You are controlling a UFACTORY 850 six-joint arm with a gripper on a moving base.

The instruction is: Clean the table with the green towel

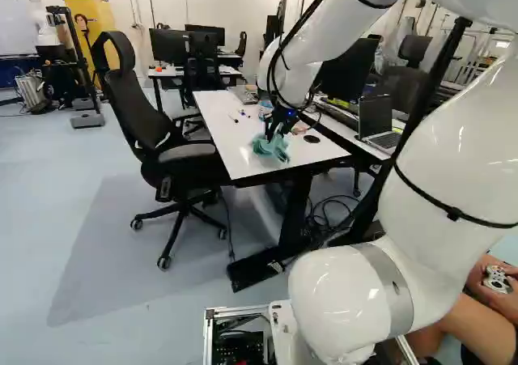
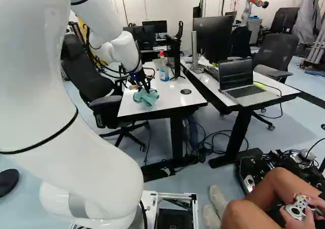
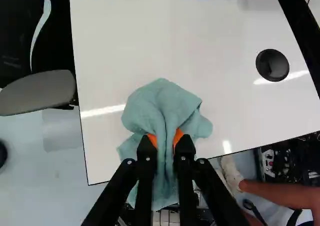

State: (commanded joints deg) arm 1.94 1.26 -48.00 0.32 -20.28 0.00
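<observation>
Green towel [image 3: 161, 103] is clamped in the tool [image 3: 165, 139] by a bunched ridge, orange pads on both sides, presumably so loose folds are left as the wiping face. It's held at the near end of the bench [image 3: 200, 40], left of centre; bench contact looks likely, pressure can't be judged. Blue bottle [image 2: 164, 73] is placed farther up the bench, so short near-end strokes are probably best made first. Bottle could be knocked by long ones.
</observation>
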